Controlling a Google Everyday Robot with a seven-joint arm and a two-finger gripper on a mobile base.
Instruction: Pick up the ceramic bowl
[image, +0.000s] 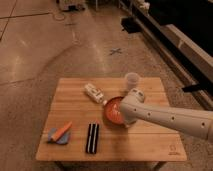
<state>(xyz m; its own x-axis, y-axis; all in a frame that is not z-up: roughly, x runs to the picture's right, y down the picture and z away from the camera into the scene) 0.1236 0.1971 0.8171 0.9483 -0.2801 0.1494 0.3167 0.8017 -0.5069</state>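
The ceramic bowl (112, 111) is orange-red with pale marks inside and sits on the wooden table (110, 145), right of its middle. My white arm reaches in from the right and covers the bowl's right part. My gripper (125, 117) is at the arm's end, down over the bowl's right side. The bowl's left half shows; its right rim is hidden behind the arm.
A small translucent whitish cup (132, 80) stands near the table's far edge, just behind the arm. A white bottle (94, 93) lies left of the bowl. A black bar-shaped item (92, 137) and an orange object on a blue one (60, 132) lie at the front left.
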